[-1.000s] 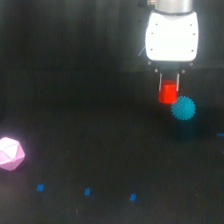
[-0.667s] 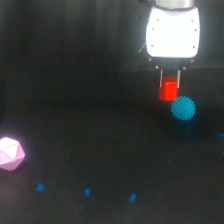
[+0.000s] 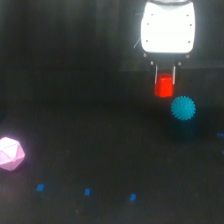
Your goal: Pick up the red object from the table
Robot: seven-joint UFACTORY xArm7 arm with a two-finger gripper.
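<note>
Red object [image 3: 163, 87]: small, bright red-orange stubby block, blurry so facets can't be made out; looks roughly upright. Sits in upper right of exterior view, gripped between the two thin fingers [image 3: 173, 74] of the gripper [image 3: 164, 80], w/ top edge tucked betw. them and lower body sticking out below. Appears clear of the table [image 3: 100, 150], prob. lifted, though the dim view makes the gap hard to confirm. Table: flat black matte surface, few small blue marks along near edge.

no readable text, labels, brands, numbers or signs on anything in view
</note>
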